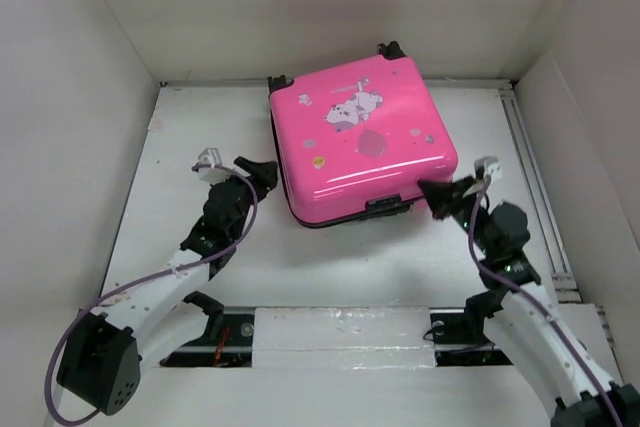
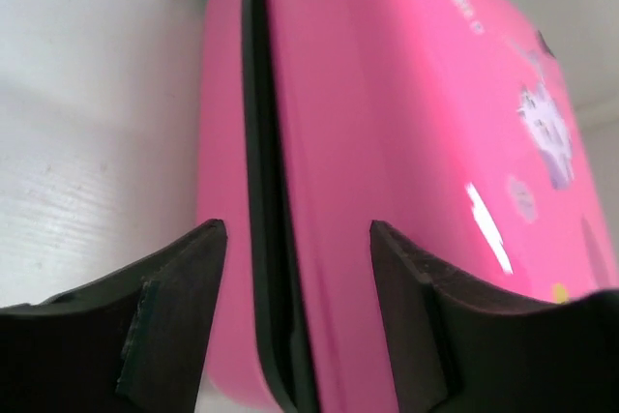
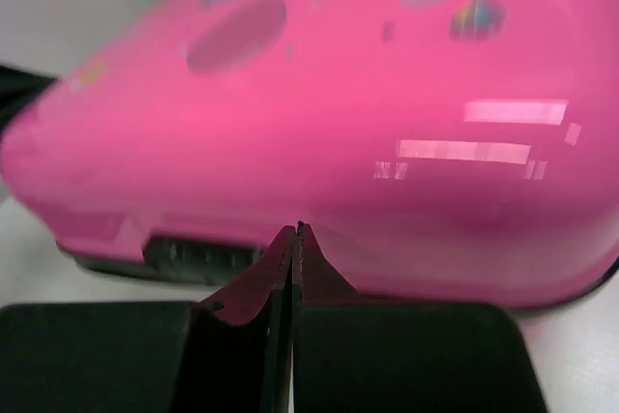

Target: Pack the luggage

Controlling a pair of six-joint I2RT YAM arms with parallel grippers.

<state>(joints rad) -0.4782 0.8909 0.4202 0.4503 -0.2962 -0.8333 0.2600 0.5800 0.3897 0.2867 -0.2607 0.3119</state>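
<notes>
1. The left gripper (image 1: 266, 173) (image 2: 295, 231) is standing released, its two dark fingers (image 2: 179, 307) spread well apart and gripping nothing.
2. In the left wrist view those fingers are framing the black seam (image 2: 259, 191) that is running between the two pink halves of the suitcase (image 2: 387, 142). Whether either pad is touching the shell cannot be told.
3. Seen from above, this gripper is sitting just beside the suitcase (image 1: 360, 137) at its 9 o'clock side and pointing toward 3 o'clock.
4. The right gripper (image 1: 432, 195) (image 3: 295, 229) is clenched, its fingers (image 3: 247, 316) pressing flat against each other with nothing between them.
5. In the right wrist view its tip is pointing at the lower rim of the pink shell (image 3: 338, 94), just to the 3 o'clock side of a dark fitting (image 3: 198, 256). Contact cannot be told there.
6. From above, this gripper is sitting at about 4 o'clock of the suitcase, by its near right corner.
7. The suitcase is lying flat and closed on the white table (image 1: 340, 267), toward 12 o'clock, turned a little off square.
8. Its glossy lid is facing up and showing a cartoon animal sticker (image 1: 352, 107), and black wheels (image 1: 390, 49) are poking out at the far edge.
9. Both arms are reaching in from the 6 o'clock edge, each carrying a purple cable (image 1: 245, 222).
</notes>
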